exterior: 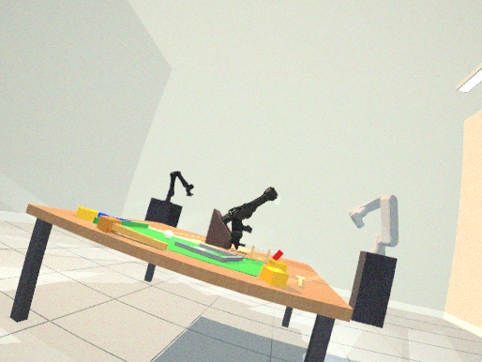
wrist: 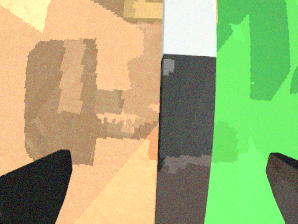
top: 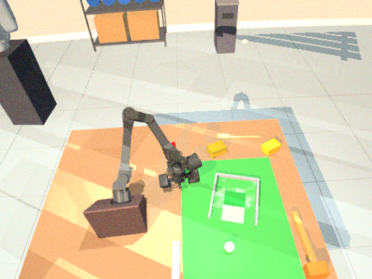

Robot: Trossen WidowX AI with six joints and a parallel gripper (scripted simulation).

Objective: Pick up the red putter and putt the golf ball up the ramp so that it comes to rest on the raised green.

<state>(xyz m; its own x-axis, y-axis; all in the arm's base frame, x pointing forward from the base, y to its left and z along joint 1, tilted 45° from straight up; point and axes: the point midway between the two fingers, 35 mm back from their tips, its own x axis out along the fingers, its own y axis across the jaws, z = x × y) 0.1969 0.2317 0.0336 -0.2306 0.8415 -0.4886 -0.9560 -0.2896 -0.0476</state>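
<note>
Ideally, the tool [top: 179,181] [exterior: 238,245] [wrist: 173,163], its fingers spread, should centre over the putter [top: 174,144] [exterior: 278,254] [wrist: 187,110] lying between them in the wrist view, descend straight, then close squarely on its dark stretch.

- From the top, my gripper [top: 179,183] [wrist: 173,163] and wrist cover most of the putter [top: 174,144] [exterior: 278,255] [wrist: 186,105]; only a scrap of its red end shows.
- In the wrist view, the putter's dark shaft runs off the bottom edge, and its pale part off the top.
- Both black fingers are cropped by that picture's lower corners.
- From the top, a white strip [top: 176,258] is cut by the bottom edge, as is the green mat [top: 203,231].
- In the exterior view, the gripper's tips are too small for me to read.
</note>
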